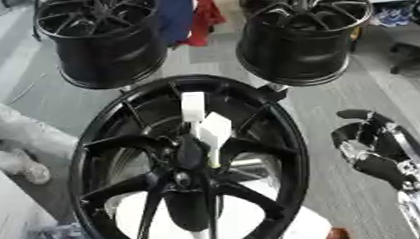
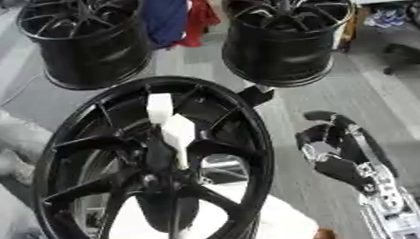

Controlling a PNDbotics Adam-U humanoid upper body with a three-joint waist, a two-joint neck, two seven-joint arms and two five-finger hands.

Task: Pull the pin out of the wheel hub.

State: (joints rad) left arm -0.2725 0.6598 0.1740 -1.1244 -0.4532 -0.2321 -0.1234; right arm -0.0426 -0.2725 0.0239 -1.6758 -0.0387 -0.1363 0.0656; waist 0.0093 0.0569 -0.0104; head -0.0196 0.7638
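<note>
The white pin (image 1: 215, 133) sits in the hub (image 1: 190, 164); the right hand (image 2: 330, 152), fingers curled on nothing, waits beside it.

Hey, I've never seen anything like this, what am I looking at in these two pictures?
Both pictures come from a robot's head, one per eye, looking down at the same moment. The big black wheel hub stands right in front. White pin pieces stick out near its centre. The robot's right hand, black and silver, hangs beside the hub with fingers curled, holding nothing. Its left hand is out of view. Two more black wheels stand behind.
</note>
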